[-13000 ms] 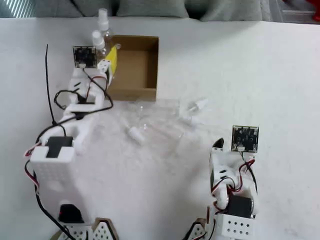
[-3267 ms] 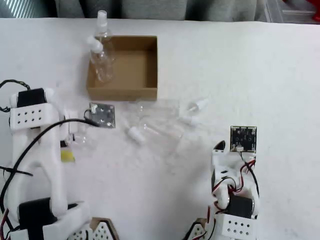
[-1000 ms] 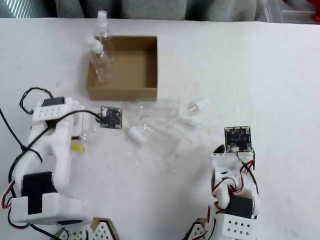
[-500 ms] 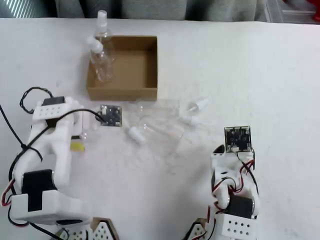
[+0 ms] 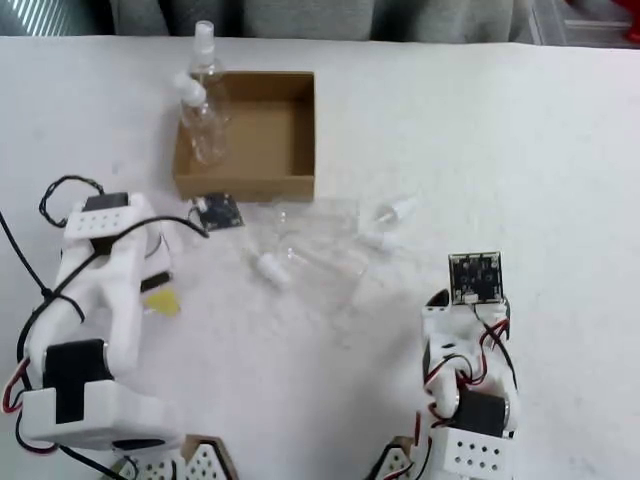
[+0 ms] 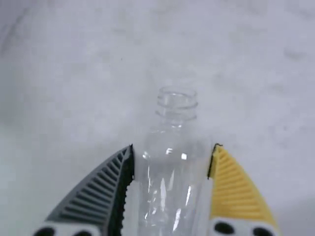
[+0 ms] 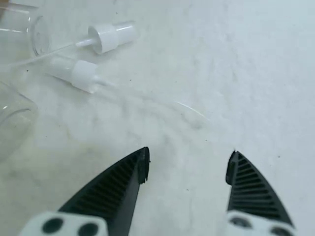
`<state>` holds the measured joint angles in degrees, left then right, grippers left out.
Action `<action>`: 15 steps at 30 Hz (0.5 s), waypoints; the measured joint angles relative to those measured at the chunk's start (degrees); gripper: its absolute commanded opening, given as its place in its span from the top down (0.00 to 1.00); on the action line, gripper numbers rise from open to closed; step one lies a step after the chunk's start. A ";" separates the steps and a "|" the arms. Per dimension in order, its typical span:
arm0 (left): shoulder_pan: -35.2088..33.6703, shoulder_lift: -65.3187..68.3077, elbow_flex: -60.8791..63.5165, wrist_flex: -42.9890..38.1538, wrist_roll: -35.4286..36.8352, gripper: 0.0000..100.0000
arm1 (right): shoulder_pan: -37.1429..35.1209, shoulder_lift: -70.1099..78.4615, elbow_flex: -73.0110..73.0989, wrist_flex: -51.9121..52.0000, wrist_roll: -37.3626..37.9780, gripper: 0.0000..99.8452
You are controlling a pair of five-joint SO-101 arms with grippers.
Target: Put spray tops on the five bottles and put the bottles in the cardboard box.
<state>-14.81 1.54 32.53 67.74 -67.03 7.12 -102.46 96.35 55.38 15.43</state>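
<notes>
The left gripper (image 6: 171, 150) is clamped on an uncapped clear bottle (image 6: 170, 184), grey and yellow fingers pressing its shoulders, neck pointing clear of them, at the left of the table near the cardboard box (image 5: 245, 186). In the last half second the wrist has rolled, swinging its yellow finger rightward, so the bottle looks secured and ready for capping. The right gripper (image 7: 189, 162) hangs with jaws apart, unmoved, near two loose spray tops (image 7: 113, 35). Two capped bottles (image 5: 203, 120) stand at the box's left side.
</notes>
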 measured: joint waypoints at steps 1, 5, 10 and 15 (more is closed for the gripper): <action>-0.09 0.09 -0.18 0.97 3.78 0.87 | 0.00 0.00 0.00 0.00 0.00 0.77; -0.09 1.23 -1.93 5.89 20.22 0.87 | 0.00 0.00 0.00 0.00 0.00 0.77; -0.09 1.32 -3.43 8.62 39.56 0.85 | 0.00 0.00 0.00 0.00 0.00 0.77; -0.09 1.32 -3.43 7.38 57.76 0.77 | 0.00 0.00 0.00 0.00 0.00 0.77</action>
<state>-14.90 2.86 29.10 75.12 -9.27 7.12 -102.46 96.35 55.38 15.43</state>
